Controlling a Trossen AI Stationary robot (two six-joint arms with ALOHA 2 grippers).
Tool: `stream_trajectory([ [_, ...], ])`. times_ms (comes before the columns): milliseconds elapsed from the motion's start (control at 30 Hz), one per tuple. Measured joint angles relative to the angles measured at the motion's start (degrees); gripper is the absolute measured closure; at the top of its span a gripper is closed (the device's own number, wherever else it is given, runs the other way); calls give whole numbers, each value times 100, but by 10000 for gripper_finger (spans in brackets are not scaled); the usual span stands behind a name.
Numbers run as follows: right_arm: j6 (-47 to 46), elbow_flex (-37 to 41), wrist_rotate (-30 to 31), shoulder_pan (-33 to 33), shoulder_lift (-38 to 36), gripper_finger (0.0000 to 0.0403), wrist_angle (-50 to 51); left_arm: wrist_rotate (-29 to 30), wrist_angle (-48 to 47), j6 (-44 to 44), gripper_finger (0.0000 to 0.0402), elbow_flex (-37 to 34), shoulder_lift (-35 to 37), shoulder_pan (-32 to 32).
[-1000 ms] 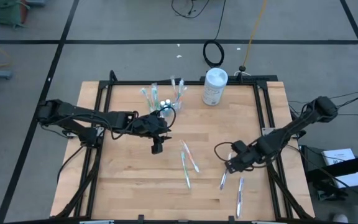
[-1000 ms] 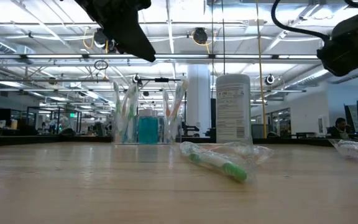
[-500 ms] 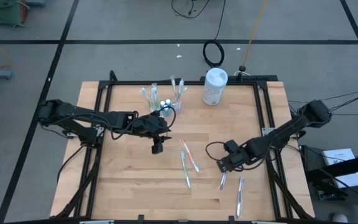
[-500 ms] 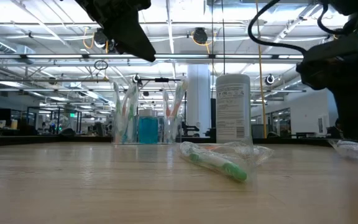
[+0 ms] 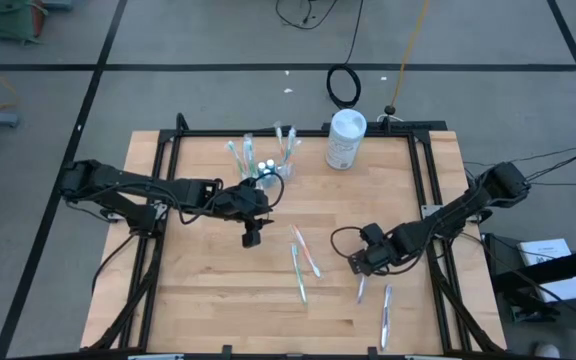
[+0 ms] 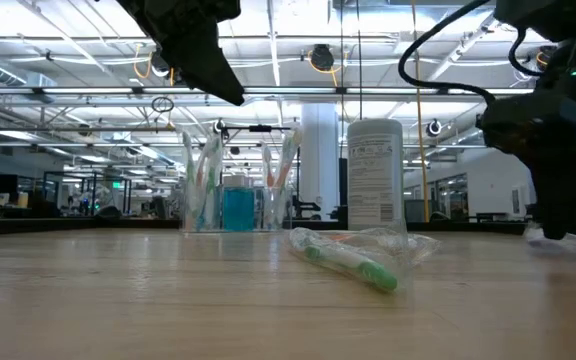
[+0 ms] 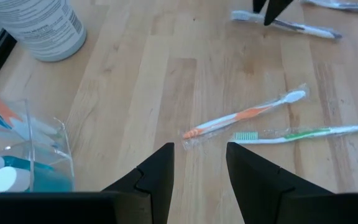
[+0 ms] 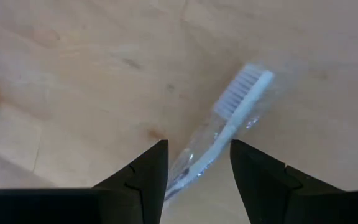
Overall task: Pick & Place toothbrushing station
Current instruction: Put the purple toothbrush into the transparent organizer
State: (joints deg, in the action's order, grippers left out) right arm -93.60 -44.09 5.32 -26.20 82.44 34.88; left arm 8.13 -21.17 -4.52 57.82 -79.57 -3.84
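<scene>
Left gripper (image 5: 252,238): hovering near table (image 5: 198,300) centre, fingers parted, holding nothing. Clear cup (image 5: 266,166) with toothbrushes: standing at its 12 o'clock. 2 wrapped toothbrushes (image 5: 303,258): lying at its 4 o'clock. Right gripper (image 5: 359,265): fingers spread, straddling a wrapped white toothbrush (image 8: 229,127).

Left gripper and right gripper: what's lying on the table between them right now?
In the high view, two wrapped toothbrushes, one orange and one green, lie on bare wood between the left gripper and the right gripper.
</scene>
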Motion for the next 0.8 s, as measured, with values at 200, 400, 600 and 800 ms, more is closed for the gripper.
stream_trajectory([
  [200,20,332,77,2,-21,267,-253,-1,4,193,249,0,0,0],
  [400,528,672,77,0,-127,335,-676,0,-219,185,249,0,48,0],
  [600,979,720,335,-2,-468,393,-835,756,-1008,84,249,4,668,4],
  [800,2058,707,1180,201,-936,382,-1767,1506,-1560,-366,249,4,1319,4],
])
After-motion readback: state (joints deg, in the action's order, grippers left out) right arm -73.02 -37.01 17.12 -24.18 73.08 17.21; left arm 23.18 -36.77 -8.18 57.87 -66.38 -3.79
